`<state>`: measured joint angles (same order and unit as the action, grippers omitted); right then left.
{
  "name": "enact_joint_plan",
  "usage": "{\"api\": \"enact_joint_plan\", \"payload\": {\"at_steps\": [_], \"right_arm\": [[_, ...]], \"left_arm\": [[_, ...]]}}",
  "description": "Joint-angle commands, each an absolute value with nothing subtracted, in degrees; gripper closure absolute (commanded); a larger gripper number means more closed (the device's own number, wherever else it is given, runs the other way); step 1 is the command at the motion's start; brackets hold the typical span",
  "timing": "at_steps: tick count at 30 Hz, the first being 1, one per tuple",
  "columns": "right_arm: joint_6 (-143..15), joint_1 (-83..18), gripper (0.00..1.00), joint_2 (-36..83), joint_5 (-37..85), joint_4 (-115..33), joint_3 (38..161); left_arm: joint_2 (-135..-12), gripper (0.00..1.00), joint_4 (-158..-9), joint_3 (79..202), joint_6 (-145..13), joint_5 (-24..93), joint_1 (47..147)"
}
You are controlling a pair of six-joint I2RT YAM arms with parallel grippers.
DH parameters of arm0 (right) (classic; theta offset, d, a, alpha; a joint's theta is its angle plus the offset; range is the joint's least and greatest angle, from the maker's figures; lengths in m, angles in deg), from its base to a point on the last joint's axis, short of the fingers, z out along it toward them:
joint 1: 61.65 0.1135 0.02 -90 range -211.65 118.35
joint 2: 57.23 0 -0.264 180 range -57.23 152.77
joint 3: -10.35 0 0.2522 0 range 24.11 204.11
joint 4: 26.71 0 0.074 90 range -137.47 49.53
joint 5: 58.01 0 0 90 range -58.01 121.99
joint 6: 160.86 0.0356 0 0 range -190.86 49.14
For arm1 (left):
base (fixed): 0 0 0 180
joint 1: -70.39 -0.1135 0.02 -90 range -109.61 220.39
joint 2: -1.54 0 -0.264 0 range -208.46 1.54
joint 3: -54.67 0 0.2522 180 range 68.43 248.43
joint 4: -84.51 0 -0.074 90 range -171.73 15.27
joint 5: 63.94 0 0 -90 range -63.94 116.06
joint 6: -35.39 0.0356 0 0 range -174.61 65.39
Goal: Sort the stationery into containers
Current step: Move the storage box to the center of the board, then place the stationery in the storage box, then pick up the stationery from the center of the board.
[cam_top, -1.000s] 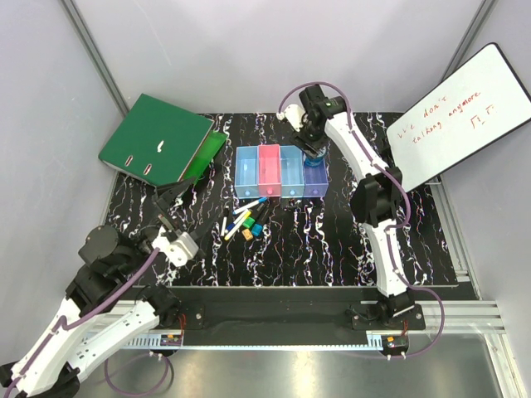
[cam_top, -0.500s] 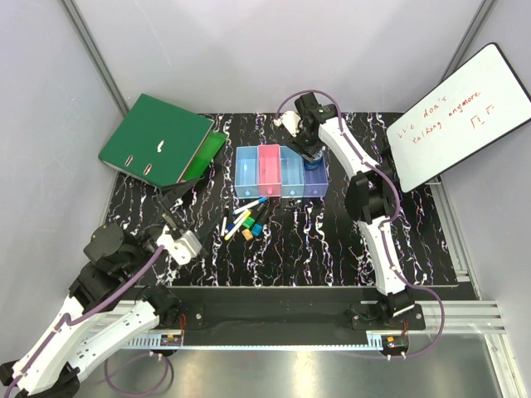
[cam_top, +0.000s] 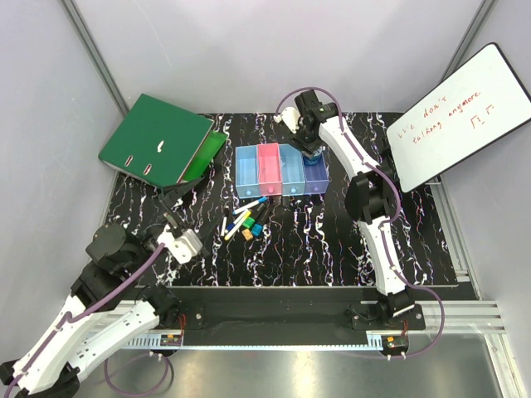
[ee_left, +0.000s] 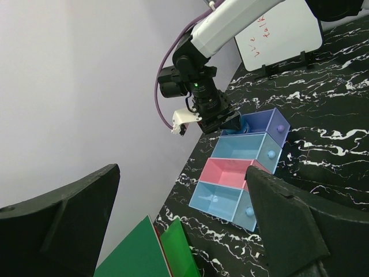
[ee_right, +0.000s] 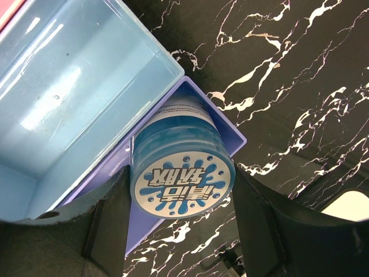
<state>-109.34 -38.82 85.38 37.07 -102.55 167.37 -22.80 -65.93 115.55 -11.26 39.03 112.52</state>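
My right gripper is shut on the round blue tin, which has a white and blue splash label. It holds the tin in the mouth of the purple bin, the right end of the joined row. The other bins are light blue, pink and light blue. Short pens and markers lie in a heap on the table just in front of the bins. My left gripper is open and empty, raised over the table's left side. It faces the bins and the right gripper.
A large green ring binder lies at the back left corner, partly off the table. A whiteboard with red writing leans at the back right. The black marbled table ends at a metal rail in front.
The right wrist has shifted slightly left with the tin still held at the purple bin. The left arm has moved a little to the right.
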Motion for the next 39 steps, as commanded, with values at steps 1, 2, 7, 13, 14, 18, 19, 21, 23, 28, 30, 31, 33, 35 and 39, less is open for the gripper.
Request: {"api": "enact_joint_plan", "payload": {"at_steps": [1,2,7,13,14,18,19,21,23,28,30,31,33,35,39], "right_arm": [[-109.4,-38.9,0.61,82.8,39.1,-98.9,169.3],[-109.4,-39.0,0.57,82.7,39.1,-98.9,169.1],[-109.5,-38.9,0.49,82.4,39.1,-98.9,168.1],[-109.4,-38.9,0.47,81.6,38.5,-99.4,165.9],[-109.4,-38.9,0.45,81.4,38.3,-99.4,165.7],[-109.1,-38.9,0.32,81.2,38.2,-99.6,165.3],[-109.0,-38.9,0.27,81.1,38.1,-99.7,165.3],[-109.0,-38.9,0.21,81.0,37.9,-99.7,165.4],[-109.0,-38.9,0.20,81.0,38.0,-99.7,165.7],[-108.9,-38.9,0.06,81.2,37.7,-99.7,166.0],[-108.8,-38.8,0.06,80.9,38.6,-99.7,166.6],[-108.8,-38.9,0.06,80.6,39.0,-99.7,166.8],[-108.0,-38.9,0.06,78.7,39.5,-99.6,167.4],[-106.3,-39.0,0.06,74.8,39.1,-99.6,166.1],[-102.8,-38.9,0.06,66.3,38.0,-99.4,162.5]], "left_arm": [[-23.7,0.01,-69.2,115.5,-12.6,39.9,112.7],[-23.6,0.01,-69.2,115.5,-12.5,40.0,112.6],[-23.5,0.01,-69.3,115.5,-12.6,40.3,112.7],[-24.0,0.01,-69.6,115.7,-12.2,40.5,112.6],[-24.3,0.01,-69.6,116.0,-12.2,40.6,112.6],[-24.9,0.01,-69.9,116.2,-12.2,40.9,112.6],[-24.9,0.01,-69.9,116.2,-12.2,41.0,112.6],[-24.9,0.01,-70.0,116.2,-12.2,41.1,112.6],[-24.9,0.01,-70.1,116.1,-12.3,41.1,112.6],[-25.0,0.01,-70.4,115.7,-13.0,41.4,112.6],[-24.9,0.01,-70.5,115.7,-12.9,41.3,112.7],[-24.9,0.01,-70.5,115.6,-12.9,41.3,112.6],[-25.1,0.01,-70.2,115.3,-12.7,41.3,112.6],[-25.8,0.01,-69.7,114.6,-12.9,41.9,112.6],[-29.7,0.01,-63.1,115.0,-16.0,40.8,112.6]]}}
